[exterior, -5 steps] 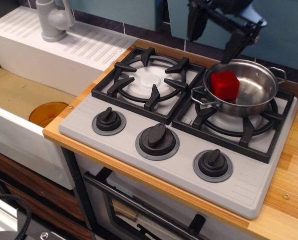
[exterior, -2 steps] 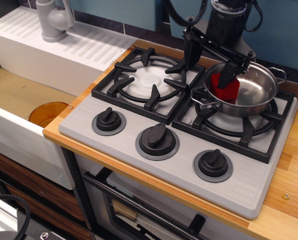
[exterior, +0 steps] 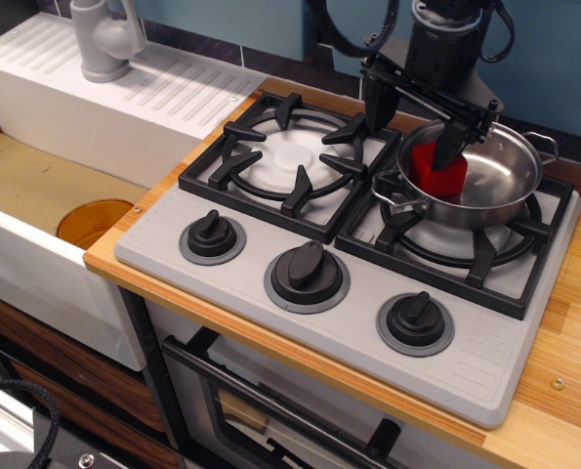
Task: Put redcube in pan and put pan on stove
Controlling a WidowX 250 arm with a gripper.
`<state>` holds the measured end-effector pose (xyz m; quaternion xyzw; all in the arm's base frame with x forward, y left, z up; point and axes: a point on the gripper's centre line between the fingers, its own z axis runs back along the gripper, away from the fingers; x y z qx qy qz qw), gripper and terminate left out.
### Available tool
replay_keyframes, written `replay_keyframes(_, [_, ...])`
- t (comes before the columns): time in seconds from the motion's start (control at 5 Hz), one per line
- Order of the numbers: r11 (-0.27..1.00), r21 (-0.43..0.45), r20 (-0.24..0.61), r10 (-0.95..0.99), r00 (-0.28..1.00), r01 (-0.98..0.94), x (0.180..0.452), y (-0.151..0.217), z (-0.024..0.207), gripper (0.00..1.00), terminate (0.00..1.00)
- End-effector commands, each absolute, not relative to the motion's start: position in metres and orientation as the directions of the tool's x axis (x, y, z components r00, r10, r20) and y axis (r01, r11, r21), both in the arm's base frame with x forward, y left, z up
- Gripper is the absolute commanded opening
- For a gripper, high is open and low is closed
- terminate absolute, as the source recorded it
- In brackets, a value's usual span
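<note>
The redcube (exterior: 435, 174) lies inside the pan (exterior: 510, 191), against its left wall. The shiny steel pan stands on the right burner grate of the light-grey stove (exterior: 261, 239). My black gripper (exterior: 413, 139) hangs open over the pan's rear-left rim. One finger (exterior: 375, 106) is outside the pan, above the gap between the two grates. The other finger (exterior: 450, 149) reaches down inside, just in front of the cube's top and hiding part of it. Nothing is held between them.
The left burner grate (exterior: 290, 156) is bare. Three black knobs (exterior: 307, 274) line the stove's front. A white sink (exterior: 36, 195) with a grey faucet (exterior: 104, 39) sits to the left. The wooden counter edge (exterior: 563, 371) runs along the right.
Over the last second the gripper came down from above the pan to its rear-left rim, still open. The pan and cube stayed where they were.
</note>
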<state>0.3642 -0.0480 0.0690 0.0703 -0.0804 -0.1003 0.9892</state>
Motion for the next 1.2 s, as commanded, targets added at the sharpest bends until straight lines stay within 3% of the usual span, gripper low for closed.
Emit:
replay_keyframes(0.0, [0.971, 0.150, 0.194, -0.211, 0.958, 0.184, 0.367, -0.051, 0.060, 1.00, 0.00])
replay_keyframes(0.6, [0.971, 0.179, 0.166, -0.186, 0.968, 0.156, 0.341, -0.036, 0.064, 1.00, 0.00])
replay_keyframes(0.8, [0.976, 0.180, 0.161, -0.153, 0.975, 0.124, 0.338, -0.042, 0.060, 0.00, 0.00])
replay_keyframes(1.0, [0.976, 0.177, 0.157, -0.154, 0.975, 0.126, 0.338, -0.046, 0.062, 0.00, 0.00])
